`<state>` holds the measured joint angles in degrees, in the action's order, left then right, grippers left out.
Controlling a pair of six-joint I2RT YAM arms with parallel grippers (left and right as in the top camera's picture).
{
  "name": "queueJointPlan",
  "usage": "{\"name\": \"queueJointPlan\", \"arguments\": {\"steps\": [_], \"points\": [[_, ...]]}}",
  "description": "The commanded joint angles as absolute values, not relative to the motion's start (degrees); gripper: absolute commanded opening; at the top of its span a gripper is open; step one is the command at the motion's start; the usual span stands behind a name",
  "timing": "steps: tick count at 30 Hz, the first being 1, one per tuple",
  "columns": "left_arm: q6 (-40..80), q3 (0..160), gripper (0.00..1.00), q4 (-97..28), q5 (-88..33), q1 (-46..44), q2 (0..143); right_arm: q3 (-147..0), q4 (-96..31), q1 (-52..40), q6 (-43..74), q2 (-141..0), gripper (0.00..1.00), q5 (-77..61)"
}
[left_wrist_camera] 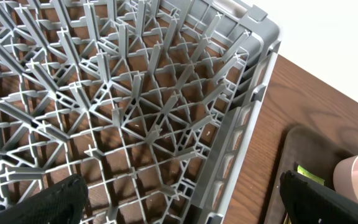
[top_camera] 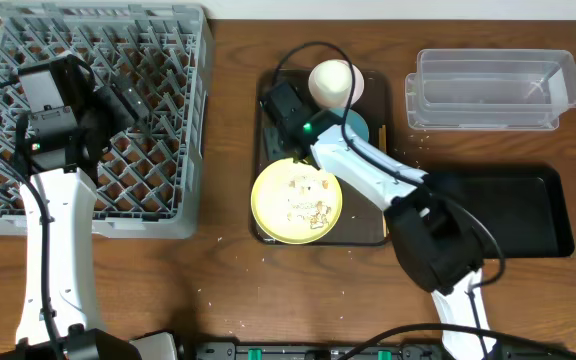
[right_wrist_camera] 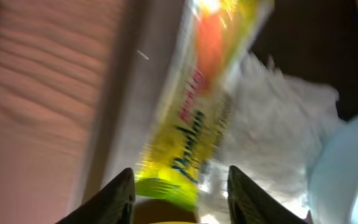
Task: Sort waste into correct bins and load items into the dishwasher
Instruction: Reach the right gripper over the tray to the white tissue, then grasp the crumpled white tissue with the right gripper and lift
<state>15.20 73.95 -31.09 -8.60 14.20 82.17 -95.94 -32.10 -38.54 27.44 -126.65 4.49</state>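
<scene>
Wrapper point(right_wrist_camera: 191, 124) lay on the tray point(top_camera: 368, 228) against the tissue point(right_wrist_camera: 272, 124), its end between the fingers of the half-open right tool point(right_wrist_camera: 180, 177). Closing there risked pinching tissue too, lifting both together. Over the rack point(left_wrist_camera: 135, 93) the left tool point(left_wrist_camera: 182, 183) hung wide.

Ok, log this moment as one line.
left gripper: open over dish rack | right gripper: open, straddling snack wrapper on brown tray | tissue: beside wrapper | plate: not loaded, scraps on it
</scene>
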Motion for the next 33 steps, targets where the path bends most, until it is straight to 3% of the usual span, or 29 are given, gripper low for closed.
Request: {"name": "queueJointPlan", "arguments": {"steps": [1,15,23,33], "points": [[15.3,74.1,1.00,-31.0,-8.3,14.5,81.3,-96.6,-33.4,-38.0,29.3,-127.7,0.43,10.8],[15.3,74.1,1.00,-31.0,-8.3,14.5,81.3,-96.7,-37.2,-34.8,28.3,-123.5,0.58,15.2],[15.3,74.1,1.00,-31.0,-8.3,14.5,81.3,-96.7,-34.2,-34.3,26.1,-123.5,0.62,6.5],[15.3,74.1,1.00,-31.0,-8.3,14.5,81.3,-96.5,-34.5,-34.5,26.1,-124.6,0.63,15.0]]}}
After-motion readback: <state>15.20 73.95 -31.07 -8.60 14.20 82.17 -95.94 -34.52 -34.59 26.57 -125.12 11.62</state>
